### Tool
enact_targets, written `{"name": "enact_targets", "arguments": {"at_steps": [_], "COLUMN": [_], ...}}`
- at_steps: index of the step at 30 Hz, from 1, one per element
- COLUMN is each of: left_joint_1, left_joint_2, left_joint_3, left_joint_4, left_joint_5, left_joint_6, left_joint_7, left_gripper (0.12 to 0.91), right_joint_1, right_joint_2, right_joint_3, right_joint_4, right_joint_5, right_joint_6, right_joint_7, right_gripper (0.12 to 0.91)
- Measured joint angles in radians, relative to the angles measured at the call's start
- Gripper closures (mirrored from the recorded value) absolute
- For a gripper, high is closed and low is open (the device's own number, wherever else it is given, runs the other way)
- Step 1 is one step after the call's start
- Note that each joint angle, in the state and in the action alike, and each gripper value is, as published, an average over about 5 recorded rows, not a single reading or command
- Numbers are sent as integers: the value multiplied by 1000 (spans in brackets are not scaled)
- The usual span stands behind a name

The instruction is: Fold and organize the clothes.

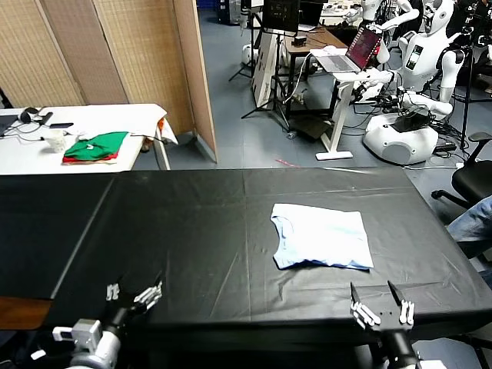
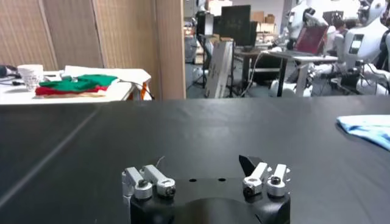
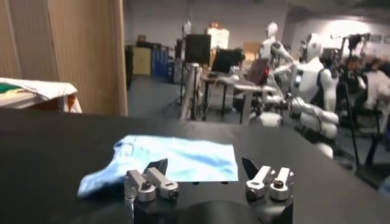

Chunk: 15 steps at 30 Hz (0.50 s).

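Folded pale-blue cotton T-shirt (image 1: 321, 246), rect. shape, glossy black tabletop (image 1: 192, 231)

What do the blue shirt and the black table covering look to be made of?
T-shirt: soft matte knit, probably cotton; it lies limp, with gentle wrinkles and a ribbed-looking neck.
Table cover: thin black sheet, likely plastic or coated fabric; it shows a dull sheen and straight fold creases. Which of the two cannot be told.

I see a light blue T-shirt (image 1: 321, 247) on my black bench (image 1: 192, 231). Far off lie green and red clothes (image 1: 96, 147).
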Motion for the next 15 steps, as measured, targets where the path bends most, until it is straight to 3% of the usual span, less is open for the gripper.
{"name": "enact_targets", "arguments": {"at_steps": [7,15], "left_joint_1": [56,84], "left_joint_2": [19,25], "left_joint_3": [-25,-36], "left_joint_4": [-27,-38], "left_joint_5": [-7,-14], "left_joint_6": [29,38], "left_joint_7": [-1,0], "left_gripper": [123,123], "right_joint_1": [-80,-102], "right_joint_2": [19,20], "right_joint_3": [-14,-16], "right_joint_4": [32,37], "right_joint_5": [-23,-24], "right_joint_6": [-2,-3], "right_joint_7": [31,33], "right_gripper": [118,118]}}
